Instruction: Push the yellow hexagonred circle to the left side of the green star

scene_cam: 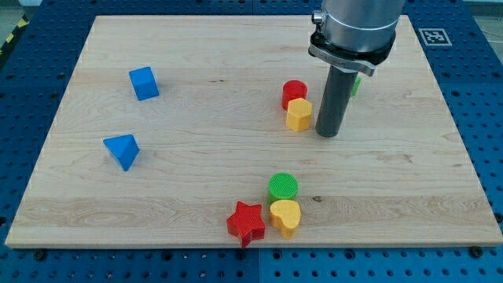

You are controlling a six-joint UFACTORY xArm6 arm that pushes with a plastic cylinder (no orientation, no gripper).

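The yellow hexagon (299,115) is a small, flat-topped block with clear angled sides, its yellow matte and a little darker on the faces turned to the view's bottom. It sits in the upper right part of the wooden board (196,181), somewhat nearer the board's top edge than its bottom edge. The red circle (294,92) is a short red cylinder touching the hexagon on the side toward the view's top, slightly to the view's left of it — the two read as a pair.

My tip (328,134) rests on the board just to the view's right of the yellow hexagon, close beside it; whether it touches the block I cannot tell. The arm carries no fingers, only the dark rod, so nothing is grasped.

A sliver of a green block (357,85) shows behind the rod on its right side, toward the board's top edge — mostly hidden, its shape not readable.

Near the bottom edge, about mid-width, a green circle (283,187), a yellow heart (286,217) and a red star (246,222) cluster together. Toward the left edge lie a blue cube (144,82) and, below it, a blue triangle (122,149), well apart from the rest.
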